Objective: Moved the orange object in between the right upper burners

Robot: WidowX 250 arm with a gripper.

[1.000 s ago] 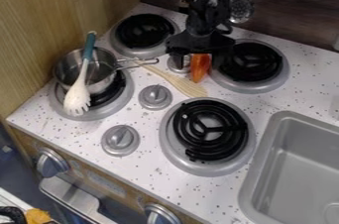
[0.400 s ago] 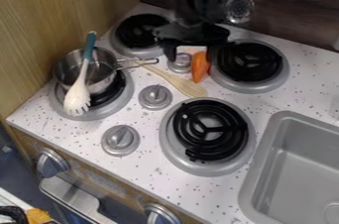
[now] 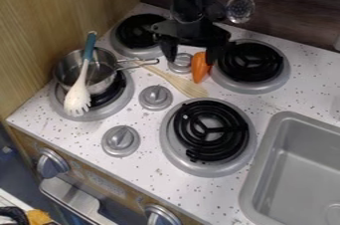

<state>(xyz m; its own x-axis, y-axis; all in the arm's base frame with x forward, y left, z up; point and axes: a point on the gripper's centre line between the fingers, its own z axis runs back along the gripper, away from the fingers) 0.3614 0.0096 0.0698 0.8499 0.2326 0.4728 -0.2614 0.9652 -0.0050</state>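
The gripper (image 3: 191,57) hangs over the back of the stove with its two fingers spread wide, so it is open with nothing held. An orange object (image 3: 200,67), tapered like a carrot, stands or lies just left of the back right burner (image 3: 250,62). Its upper part is right beside the gripper's right finger; whether they touch I cannot tell. The back left burner (image 3: 139,31) is partly behind the gripper. Between the two back burners, a grey knob (image 3: 181,63) sits to the left of the orange object.
A metal pot (image 3: 100,76) with a white, teal-handled spoon (image 3: 78,93) rests on the front left burner. A wooden spatula (image 3: 189,87) lies below the orange object. The front right burner (image 3: 211,130), sink (image 3: 292,169) and hanging strainer (image 3: 239,9) are around.
The gripper has shifted slightly left, and its fingers are still spread apart, one now on each side of the knob and orange object's upper area. The orange object is about where it was.
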